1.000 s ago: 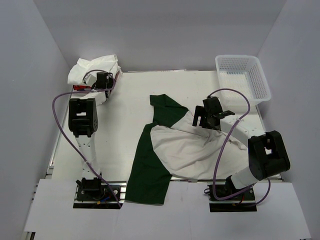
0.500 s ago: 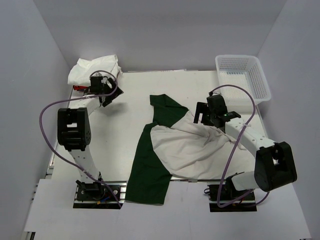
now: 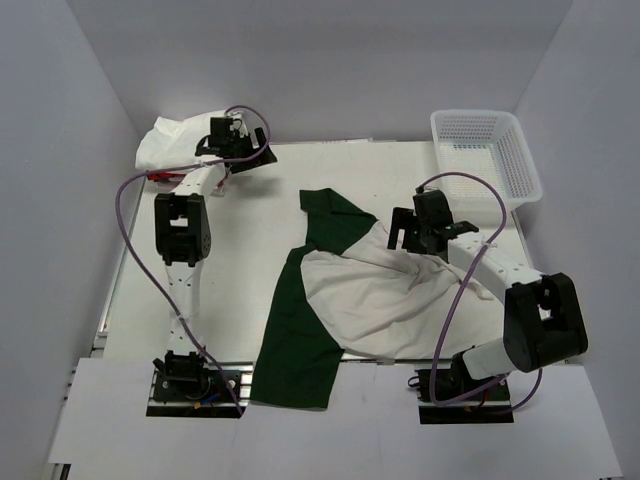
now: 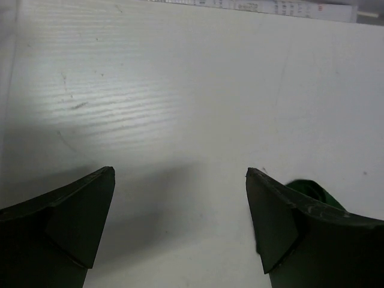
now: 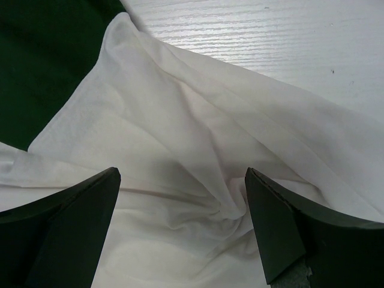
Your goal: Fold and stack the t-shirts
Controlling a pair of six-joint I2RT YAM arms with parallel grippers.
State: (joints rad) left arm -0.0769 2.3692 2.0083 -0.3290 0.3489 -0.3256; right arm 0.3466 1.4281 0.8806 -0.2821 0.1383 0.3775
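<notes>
"T-shirt (image 3: 375, 295) from above first: where does it lie?"

"Crumpled at the centre of the table (image 3: 250, 250), with the off-white body toward 4 o'clock and the green part (image 3: 295, 345) running to 6. The folded pile (image 3: 185, 140) sits at 10 o'clock and the basket (image 3: 487, 115) at 2. The left gripper (image 3: 258, 157) hovers near the pile at 11. The right gripper (image 3: 405, 238) is over the shirt's 1 o'clock edge."

"Left wrist view?"

"Fingers (image 4: 75, 219) spread wide with nothing between them and bare table below. A green scrap (image 4: 309, 191) peeks in at 4 o'clock."

"Right wrist?"

"Fingers (image 5: 72, 219) parted too, above a bunched white ridge (image 5: 228, 207) at 5 o'clock. Whether they touch it I cannot tell."

"So how to do it well?"

"I'd judge the shirt needs flattening first. Pinch one layer at an edge, not that knot. Bring the left arm to the green side so both can pull it taut."
</notes>
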